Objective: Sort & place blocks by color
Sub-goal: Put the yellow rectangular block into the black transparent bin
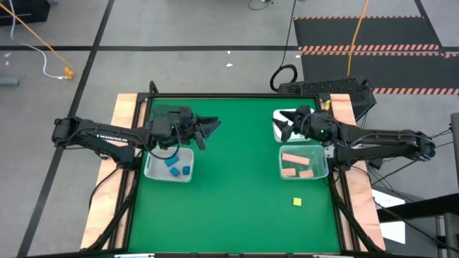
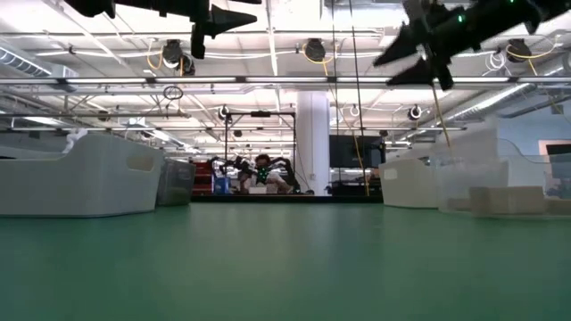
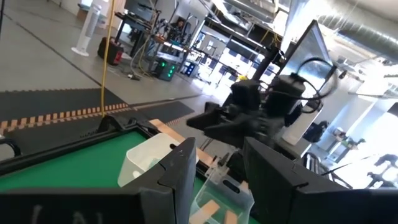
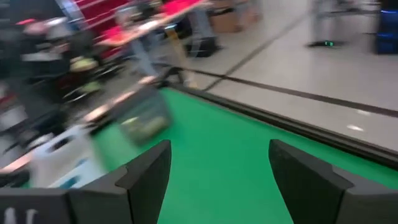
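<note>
**Both grippers raised above the bins, one yellow block loose on the mat**

My right gripper [image 1: 285,129] hung in the air over the white bin [image 1: 278,130] at the far right of the green mat [image 1: 237,179]. Its two dark fingers [image 4: 146,177] stood wide apart, and nothing lay between them; through the gap I saw only bare green surface. In the low view the same gripper [image 2: 412,55] sat high above the table, well clear of everything below it.

My left gripper [image 1: 213,127] was held out toward the middle of the table, just beyond the white bin [image 1: 152,169] on the left side. Its fingers [image 3: 180,168] were parted by a moderate gap, and I saw nothing gripped between them. It too was up off the mat, near the top of the low view [image 2: 239,18].

The white bin on the left held the blue blocks [image 1: 174,163], three or so pieces lying close together. On the right, a clear bin [image 1: 323,169] sat just nearer than the white one and held the salmon-pink blocks [image 1: 292,158], several short bars lying on its floor. One yellow block [image 1: 297,203] rested by itself on the mat, nearer than the pink bin and apart from it, touched by neither gripper.

A clear bin [image 1: 166,115] sat beneath my left wrist, at the far left of the mat. I could not tell what the two far bins contained.
</note>
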Controlling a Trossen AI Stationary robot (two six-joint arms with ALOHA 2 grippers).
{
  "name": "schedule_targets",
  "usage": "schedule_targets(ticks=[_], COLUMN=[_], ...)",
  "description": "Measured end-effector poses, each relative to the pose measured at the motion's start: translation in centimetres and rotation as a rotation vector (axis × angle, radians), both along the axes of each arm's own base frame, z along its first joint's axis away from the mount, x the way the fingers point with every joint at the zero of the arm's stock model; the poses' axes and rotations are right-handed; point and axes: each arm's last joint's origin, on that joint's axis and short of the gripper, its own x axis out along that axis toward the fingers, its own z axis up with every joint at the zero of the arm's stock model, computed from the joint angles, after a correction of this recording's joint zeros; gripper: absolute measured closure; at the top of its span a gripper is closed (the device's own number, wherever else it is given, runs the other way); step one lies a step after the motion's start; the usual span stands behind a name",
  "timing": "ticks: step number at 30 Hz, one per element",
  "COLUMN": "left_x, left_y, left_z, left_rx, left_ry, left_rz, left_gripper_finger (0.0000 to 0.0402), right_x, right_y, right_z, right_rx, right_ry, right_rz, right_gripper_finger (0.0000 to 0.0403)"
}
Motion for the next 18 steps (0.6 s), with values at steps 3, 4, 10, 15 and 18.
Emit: schedule_targets(ticks=[3, 4, 10, 15, 18], left_x=[0.0, 0.0, 0.0, 0.1, 0.1], left_y=[0.0, 0.0, -0.2, -0.4, -0.7], left_z=[0.0, 0.0, 0.0, 0.0, 0.0], left_rx=[-0.02, -0.024, -0.044, -0.097, -0.103], left_ry=[-0.007, -0.009, -0.016, -0.033, -0.033], left_rz=[-0.002, -0.003, -0.054, -0.096, -0.124], left_gripper_finger=[0.0266, 0.0266, 0.0266, 0.0266, 0.0266], right_x=[1.0, 1.4, 3.1, 4.1, 4.6], right_y=[1.2, 1.6, 4.1, 6.4, 8.0], right_z=[1.1, 1.1, 0.3, -0.6, -1.0], right_rx=[-0.005, -0.004, 0.054, 0.162, 0.236], right_ry=[0.027, 0.049, 0.243, 0.399, 0.449], right_rz=[0.109, 0.148, 0.303, 0.382, 0.425], right_gripper_finger=[0.0141, 0.0141, 0.014, 0.014, 0.014])
